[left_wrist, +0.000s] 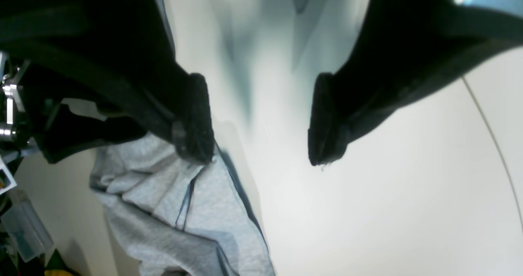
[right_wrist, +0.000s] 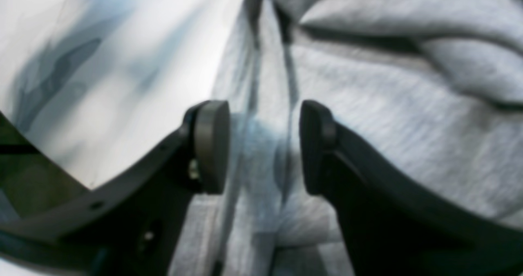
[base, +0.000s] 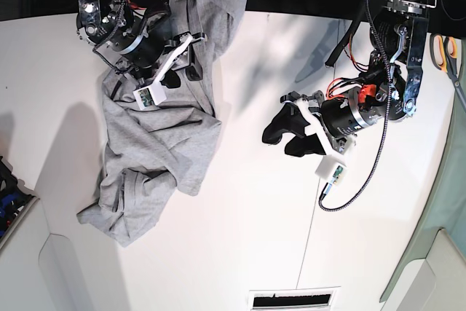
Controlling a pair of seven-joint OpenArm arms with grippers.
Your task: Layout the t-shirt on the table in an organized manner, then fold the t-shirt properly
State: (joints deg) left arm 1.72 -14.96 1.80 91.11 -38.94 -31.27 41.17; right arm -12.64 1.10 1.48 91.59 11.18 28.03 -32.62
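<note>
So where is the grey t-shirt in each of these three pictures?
Left wrist: t-shirt lower left, below one end effector finger.
Right wrist: fills the centre and right, behind the open end effector.
Base: crumpled at left, from the top edge down.
Shared landmark: the white table.

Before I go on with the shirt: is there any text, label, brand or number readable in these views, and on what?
None can be read.
T-shirt: only plain grey cloth shows, no print in view.
Small green boards on the wrist cameras beside the right end effector and the left end effector: any markings are too small to read.
Table: no marks, only a dark seam.
</note>
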